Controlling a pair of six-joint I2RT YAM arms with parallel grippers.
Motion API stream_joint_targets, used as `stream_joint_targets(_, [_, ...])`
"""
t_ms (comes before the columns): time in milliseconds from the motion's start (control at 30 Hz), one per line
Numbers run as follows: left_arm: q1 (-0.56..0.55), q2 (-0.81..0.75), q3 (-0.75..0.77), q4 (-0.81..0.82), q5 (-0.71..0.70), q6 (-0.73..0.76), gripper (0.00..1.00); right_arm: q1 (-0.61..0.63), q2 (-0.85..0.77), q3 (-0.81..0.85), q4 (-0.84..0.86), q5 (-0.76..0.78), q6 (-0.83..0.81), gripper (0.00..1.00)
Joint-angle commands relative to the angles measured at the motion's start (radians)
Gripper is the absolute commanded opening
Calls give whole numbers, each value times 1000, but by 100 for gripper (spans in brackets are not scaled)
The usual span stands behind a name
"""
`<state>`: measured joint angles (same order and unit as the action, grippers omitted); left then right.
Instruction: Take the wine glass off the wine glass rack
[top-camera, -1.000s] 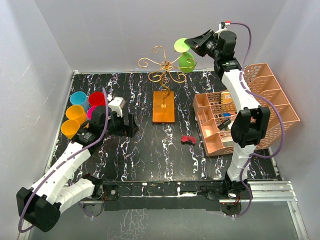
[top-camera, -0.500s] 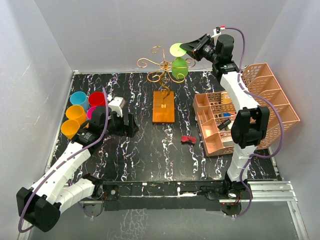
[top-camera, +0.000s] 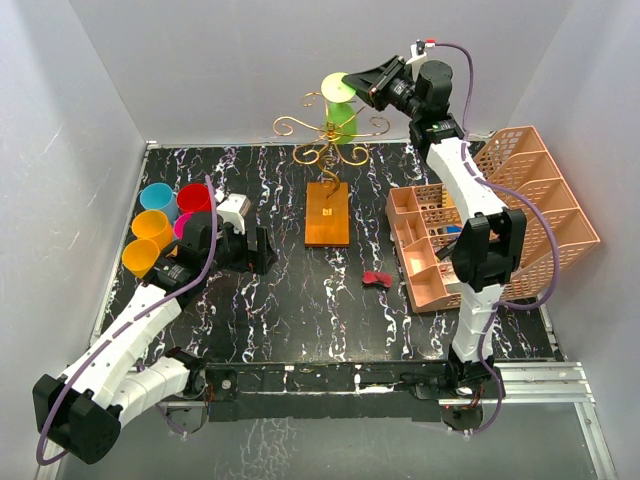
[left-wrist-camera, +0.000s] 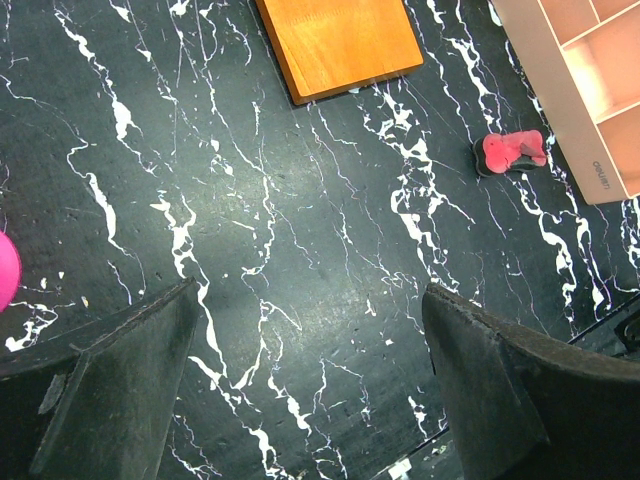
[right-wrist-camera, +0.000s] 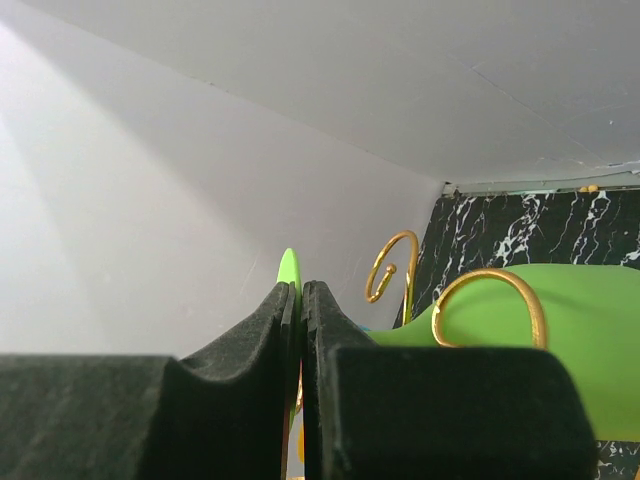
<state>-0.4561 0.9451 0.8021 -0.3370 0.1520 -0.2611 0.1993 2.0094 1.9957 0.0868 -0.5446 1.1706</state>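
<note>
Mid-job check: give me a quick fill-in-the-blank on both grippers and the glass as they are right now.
1. The right gripper is shut on the thin foot of the ____ wine glass.
2. The left gripper is ____ and holds nothing.
3. The peach organiser stands to the ____ of the rack.

Missing words: green; open; right

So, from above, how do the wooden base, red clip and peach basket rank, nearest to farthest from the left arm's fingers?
1. wooden base, just right of the left fingers.
2. red clip, further right, nearer the front.
3. peach basket, far right.
</note>
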Motion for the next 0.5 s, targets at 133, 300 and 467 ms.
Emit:
stream_joint_targets(133, [-6, -12, 16, 1, -15, 17, 92, 0, 75, 144, 101, 90, 1, 8])
stream_joint_targets(300, [-6, -13, 16, 0, -23, 17, 92, 0, 164, 294, 115, 105, 26, 8])
stream_joint_targets(467, [-6, -16, 14, 0, -35, 17, 92, 0, 207, 389, 203, 150, 40, 8])
